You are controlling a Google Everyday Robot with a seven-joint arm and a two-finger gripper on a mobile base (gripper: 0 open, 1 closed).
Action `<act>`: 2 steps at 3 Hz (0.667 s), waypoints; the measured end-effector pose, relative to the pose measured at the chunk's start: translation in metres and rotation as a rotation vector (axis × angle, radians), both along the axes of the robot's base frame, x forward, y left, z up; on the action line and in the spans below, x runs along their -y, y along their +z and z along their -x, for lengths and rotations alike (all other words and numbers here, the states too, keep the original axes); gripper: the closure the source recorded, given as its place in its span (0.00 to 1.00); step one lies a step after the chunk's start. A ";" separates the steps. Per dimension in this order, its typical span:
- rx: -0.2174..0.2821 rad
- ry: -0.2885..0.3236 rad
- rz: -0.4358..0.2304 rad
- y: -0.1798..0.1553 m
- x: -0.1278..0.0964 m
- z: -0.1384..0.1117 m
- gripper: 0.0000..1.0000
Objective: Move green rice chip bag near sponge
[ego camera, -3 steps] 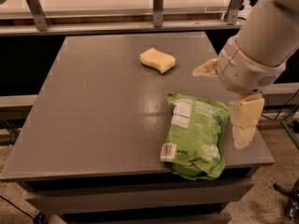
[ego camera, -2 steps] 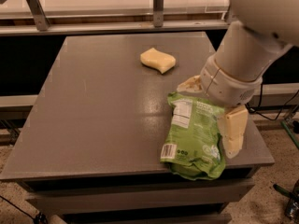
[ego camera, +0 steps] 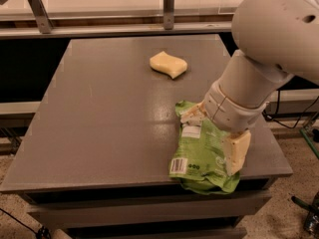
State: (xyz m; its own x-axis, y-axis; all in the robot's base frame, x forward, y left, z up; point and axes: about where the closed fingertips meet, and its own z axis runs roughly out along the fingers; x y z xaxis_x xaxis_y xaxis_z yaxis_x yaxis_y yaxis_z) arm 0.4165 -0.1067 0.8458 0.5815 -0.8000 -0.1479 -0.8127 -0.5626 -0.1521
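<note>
The green rice chip bag point(ego camera: 202, 158) lies at the table's front right, its lower end hanging over the front edge, label and barcode facing up. The pale-yellow sponge point(ego camera: 168, 64) lies further back, near the table's middle. My gripper point(ego camera: 215, 136) is down over the bag, open, with one cream finger point(ego camera: 192, 114) at the bag's upper left end and the other finger point(ego camera: 237, 152) along its right side. The white arm hides the bag's upper right part.
The grey table point(ego camera: 114, 108) has a front edge close under the bag and a right edge just beside my gripper. A railing with metal posts point(ego camera: 169, 6) runs behind the table. Cables lie on the floor at the right point(ego camera: 299, 113).
My gripper has moved left and down from beside the bag's right edge until its fingers straddle the bag. The bag has shifted slightly toward the front edge; the sponge has not moved.
</note>
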 end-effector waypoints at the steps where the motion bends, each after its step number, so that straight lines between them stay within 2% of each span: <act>1: -0.001 0.003 -0.004 0.000 0.000 0.000 0.65; 2: -0.001 0.003 -0.004 0.000 0.000 0.000 0.87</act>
State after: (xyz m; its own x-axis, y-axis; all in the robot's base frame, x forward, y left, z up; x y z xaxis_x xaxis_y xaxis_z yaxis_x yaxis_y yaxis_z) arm 0.4162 -0.1065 0.8461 0.5835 -0.7979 -0.1514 -0.8113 -0.5642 -0.1535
